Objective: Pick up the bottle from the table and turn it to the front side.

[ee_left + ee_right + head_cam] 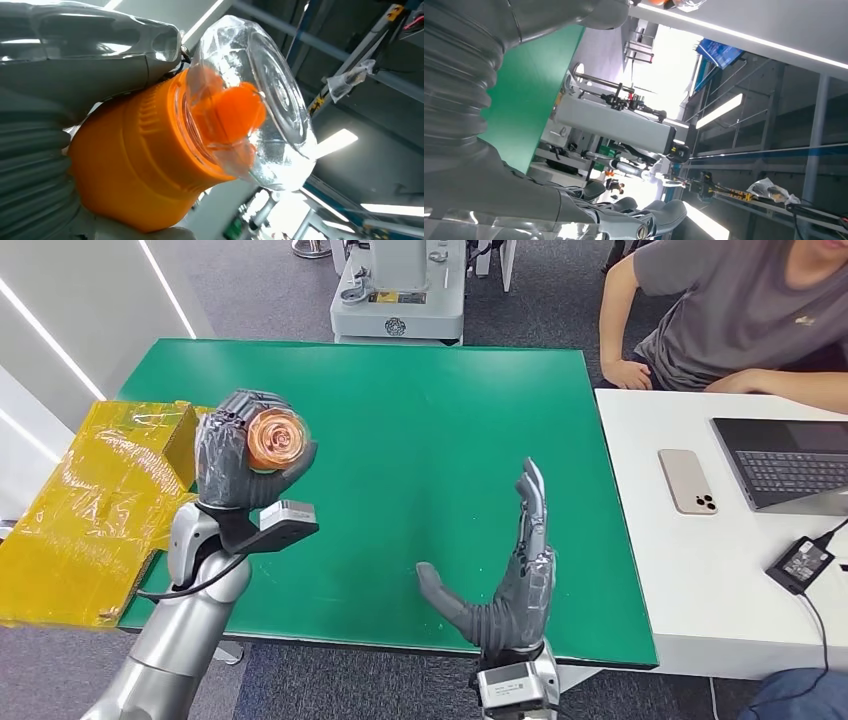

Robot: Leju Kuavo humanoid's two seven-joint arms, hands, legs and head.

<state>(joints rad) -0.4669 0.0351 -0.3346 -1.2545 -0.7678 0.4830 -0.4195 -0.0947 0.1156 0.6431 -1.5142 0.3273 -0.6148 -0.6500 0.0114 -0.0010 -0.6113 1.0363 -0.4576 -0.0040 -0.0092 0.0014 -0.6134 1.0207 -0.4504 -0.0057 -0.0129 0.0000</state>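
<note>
Item: bottle (pixel 277 439), orange-bodied with clear dome cap. Location: lifted off the green table (pixel 420 430), sitting inside the left hand (pixel 243 452), end-on to the head view so that a round coppery face is pointing up at the camera. In the left wrist view, showing as an orange ribbed body (pixel 135 160) with the clear cap (pixel 260 105) jutting out past the thumb.

Step in hand: pick-up looking complete; turning phase under way or about to begin. Judging the front side not yet presented, since no label is showing in any view.

Next move, as a judgement: rotating the wrist to bring the bottle's front face toward the viewer, keeping the wrap firm on the ribbed body; slipping a likely risk on smooth plastic.

Left hand: wrapping the bottle, fingers closing round the body, thumb lying along one side. Forearm rising from below, wrist bent back, palm facing up and inward.

Right hand (pixel 510 570): holding nothing, fingers stretched out straight and together, thumb splayed wide to its inner side. Standing edge-up over the near part of the table, well apart from the bottle.

Beyond the right hand: white desk (pixel 650 540), phone (pixel 688 481), laptop (pixel 790 462), seated person (pixel 730 320). Beside the left hand: yellow wrapped box (pixel 100 500).
</note>
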